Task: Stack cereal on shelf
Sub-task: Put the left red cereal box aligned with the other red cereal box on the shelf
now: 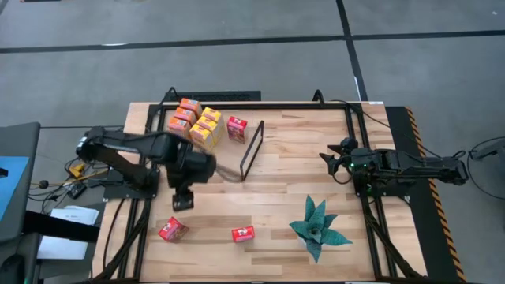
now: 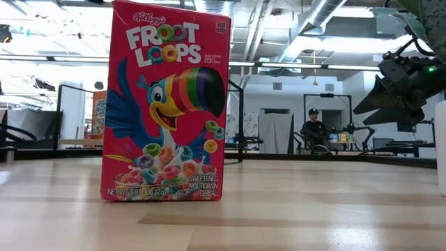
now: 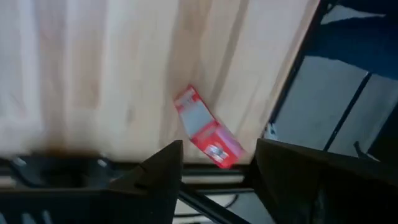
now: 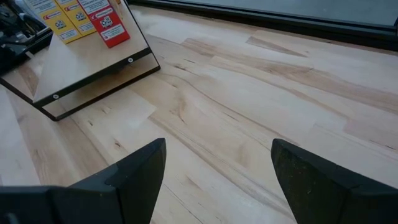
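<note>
- The shelf [image 1: 229, 170] lies flat on the table [image 1: 284, 197], its black frame [image 1: 252, 147] standing at the end nearest the plant [image 1: 317, 229]; the frame is the landmark here.
- A cluster of orange and yellow cereal boxes [image 1: 195, 124] sits on the far side of the frame from the plant, packed touching one another, which suggests they are already gathered for stacking. One red box [image 1: 237, 128] stands just beside the frame, next to that cluster.
- Two red boxes lie loose, well apart from the frame toward the table's near edge: one [image 1: 172, 229] by the corner, one [image 1: 243, 233] nearer the plant.
- The left claw [image 1: 182, 199] hangs between the frame and the corner box with its fingers apart and nothing in them; its wrist view looks down on that box [image 3: 208, 137], so picking it up is probably the step in hand.
- The right claw [image 1: 338, 163] waits across the frame from the cluster, fingers apart and empty.
</note>
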`<act>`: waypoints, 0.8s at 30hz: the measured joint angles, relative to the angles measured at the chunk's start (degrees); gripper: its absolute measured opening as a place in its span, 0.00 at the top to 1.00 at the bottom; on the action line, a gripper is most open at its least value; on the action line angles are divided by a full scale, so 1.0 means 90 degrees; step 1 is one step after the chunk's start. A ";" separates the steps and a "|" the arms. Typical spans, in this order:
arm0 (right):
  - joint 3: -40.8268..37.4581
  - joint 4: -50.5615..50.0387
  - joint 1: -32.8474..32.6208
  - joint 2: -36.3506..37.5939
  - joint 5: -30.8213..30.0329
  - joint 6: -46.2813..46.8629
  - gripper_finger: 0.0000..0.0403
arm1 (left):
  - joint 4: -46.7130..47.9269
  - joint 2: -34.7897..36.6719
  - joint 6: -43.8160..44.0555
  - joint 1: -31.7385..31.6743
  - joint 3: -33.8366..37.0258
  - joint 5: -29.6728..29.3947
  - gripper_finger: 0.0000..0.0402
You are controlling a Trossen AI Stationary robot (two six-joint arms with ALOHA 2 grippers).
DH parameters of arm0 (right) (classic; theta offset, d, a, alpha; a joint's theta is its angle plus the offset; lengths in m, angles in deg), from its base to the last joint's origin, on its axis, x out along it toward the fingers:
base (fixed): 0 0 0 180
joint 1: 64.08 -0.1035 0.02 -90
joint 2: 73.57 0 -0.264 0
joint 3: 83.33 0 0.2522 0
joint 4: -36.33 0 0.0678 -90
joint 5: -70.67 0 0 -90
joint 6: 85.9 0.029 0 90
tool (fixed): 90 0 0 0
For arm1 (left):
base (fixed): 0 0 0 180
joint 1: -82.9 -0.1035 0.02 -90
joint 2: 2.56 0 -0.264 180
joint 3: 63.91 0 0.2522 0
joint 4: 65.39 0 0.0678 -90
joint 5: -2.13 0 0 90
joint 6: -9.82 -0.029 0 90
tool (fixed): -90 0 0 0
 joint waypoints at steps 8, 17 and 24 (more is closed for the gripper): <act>0.0000 0.0000 0.0000 0.0000 0.0000 -0.0002 0.21 | -0.0098 0.0000 0.2813 0.1676 0.0005 -0.0897 0.47; 0.0000 0.0000 0.0000 -0.0001 0.0000 -0.0007 0.21 | 0.0282 0.0002 0.6153 0.2939 0.0126 -0.2502 0.46; 0.0000 0.0000 0.0000 -0.0001 0.0000 -0.0004 0.21 | -0.0115 -0.0002 0.7352 0.3418 0.0797 -0.2633 0.46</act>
